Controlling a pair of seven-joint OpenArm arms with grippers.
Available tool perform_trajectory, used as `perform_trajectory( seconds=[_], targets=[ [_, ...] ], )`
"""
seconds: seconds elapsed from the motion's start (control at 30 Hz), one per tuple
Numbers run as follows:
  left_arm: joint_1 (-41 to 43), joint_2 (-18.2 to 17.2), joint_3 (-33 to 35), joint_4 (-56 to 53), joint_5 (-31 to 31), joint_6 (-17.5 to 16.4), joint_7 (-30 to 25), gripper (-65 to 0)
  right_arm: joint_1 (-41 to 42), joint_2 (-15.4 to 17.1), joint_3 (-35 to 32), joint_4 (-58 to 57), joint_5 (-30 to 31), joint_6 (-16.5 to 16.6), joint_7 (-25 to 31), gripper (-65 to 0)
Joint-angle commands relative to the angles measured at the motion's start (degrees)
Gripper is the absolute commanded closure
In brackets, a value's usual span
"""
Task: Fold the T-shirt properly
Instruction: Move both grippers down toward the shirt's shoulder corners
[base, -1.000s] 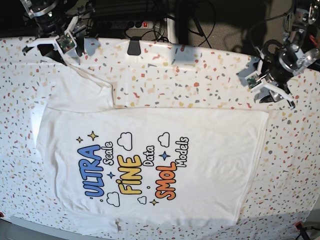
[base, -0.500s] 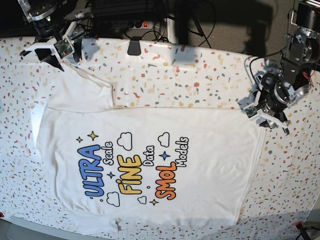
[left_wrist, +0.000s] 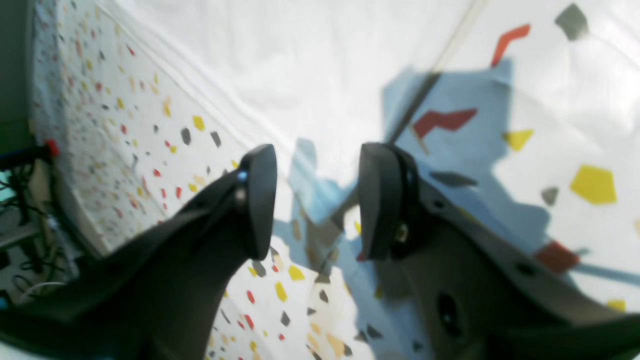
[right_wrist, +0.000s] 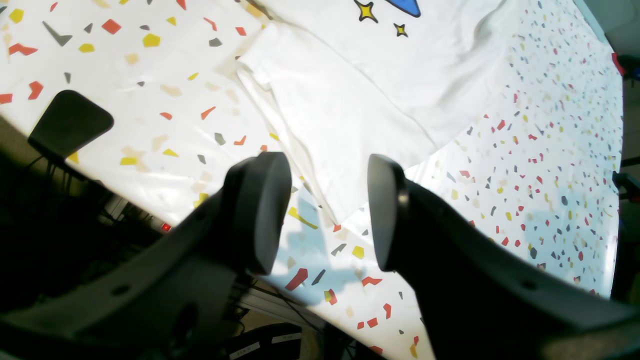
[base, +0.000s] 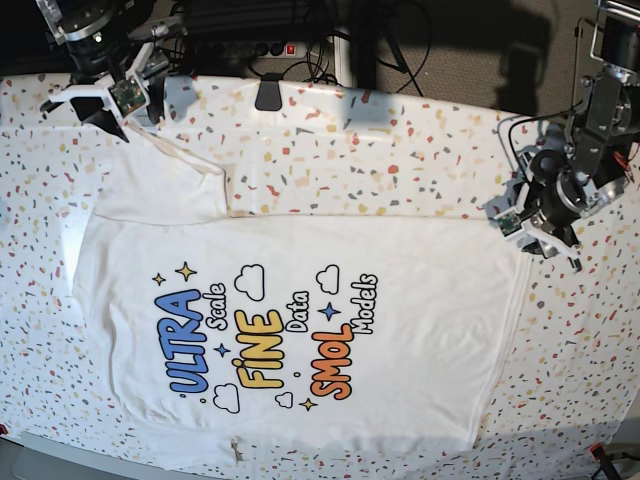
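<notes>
**Q:** So what am I actually dealing with, and where do I grab it?

**A:** The T-shirt (base: 300, 330) is spread flat, print side up, across the middle of the terrazzo-pattern tablecloth (base: 400, 150). One sleeve (base: 165, 180) sticks out toward the far edge, and the hem corner (base: 525, 235) sits on your left arm's side. I'd expect it to handle like any thin cotton tee: light, floppy, zero stiffness. Lift one spot and the rest will likely sag and drag, so it looks like a two-corner job.

**Q:** Are the grippers on anything yet?

**A:** Nope. Your left gripper (left_wrist: 317, 200) has its jaws spread with nothing between them, hanging low right at the hem edge. In the wrist view the white fabric border runs just ahead of the fingertips (left_wrist: 260, 200). Your right gripper (right_wrist: 330, 215) is spread too, also holding nothing, hovering near the tip of the sleeve (right_wrist: 340, 120) close to the table's far edge.

**Q:** Best pinch points?

**A:** I'd go for the hem corner with the left and the sleeve or shoulder edge with the right. Come in low so you catch the cloth's edge. White shirt on a white tablecloth makes it easy to nip both, so watch that.
</notes>
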Motion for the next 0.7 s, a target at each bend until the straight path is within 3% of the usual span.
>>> perform_trajectory(
  seconds=[0.0, 0.2, 0.37, 0.5, 0.67],
  targets=[
    [-1.0, -0.6, 1.4, 0.0, -0.2, 0.0, -1.2, -26.6, -0.3, 0.4, 0.4, 1.1, 0.0, -0.8, 1.0, -28.5],
    [-6.2, -0.6, 10.0, -5.9, 0.1, 5.7, 1.9, -26.6, -0.3, 0.5, 0.4, 1.1, 0.0, -0.8, -0.1, -28.5],
    [-9.2, -0.7, 10.5, -8.7, 0.1, 5.0, 2.7, -26.3, -0.3, 0.5, 0.4, 1.1, 0.0, -0.8, -0.5, -28.5],
    [-9.2, -0.7, 10.5, -8.7, 0.1, 1.4, 3.1, -21.2, -0.3, 0.5, 0.4, 1.1, -0.2, -0.8, -0.5, -28.5],
    [-9.2, -1.2, 10.5, -8.7, 0.1, 1.2, 3.5, -19.0, -0.3, 0.5, 0.4, 1.1, -3.1, -0.8, -0.5, -28.5]
  ],
)
